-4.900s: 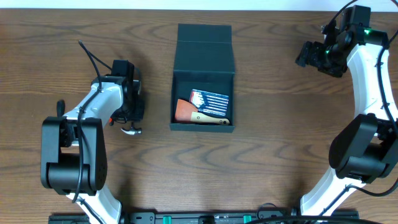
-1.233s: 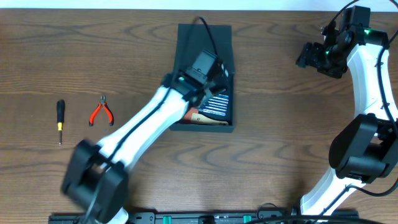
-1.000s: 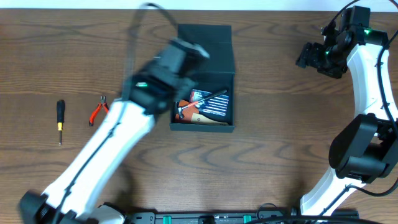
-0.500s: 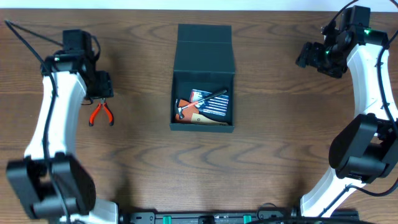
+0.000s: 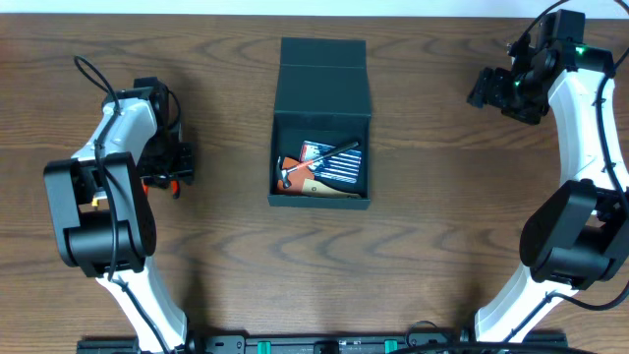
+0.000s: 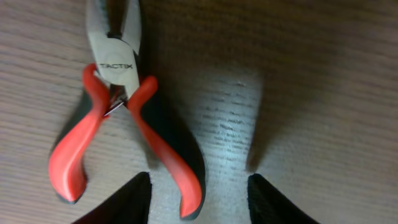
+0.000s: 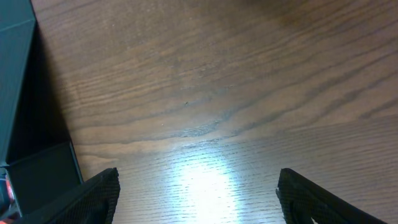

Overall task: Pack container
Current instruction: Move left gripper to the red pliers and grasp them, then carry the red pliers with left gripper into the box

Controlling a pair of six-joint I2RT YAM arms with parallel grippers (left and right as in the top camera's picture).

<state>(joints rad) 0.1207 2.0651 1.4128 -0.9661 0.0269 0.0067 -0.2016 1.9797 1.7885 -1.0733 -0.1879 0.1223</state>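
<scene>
Container (image 5: 322, 79) lies open, well right of left tool (image 5: 168, 169)

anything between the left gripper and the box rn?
No. The overhead view shows only bare table between the left gripper and the container. The red-handled pliers lie under the gripper, not in that stretch.

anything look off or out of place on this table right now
Nothing spilled or damaged. The only strays are a screwdriver under the left arm and the red-handled metal pliers, lying on the wooden table below the left hand, outside the open dark teal-black cardboard box. Inside the box, a slim metal tool lies slanted across a striped card.
</scene>
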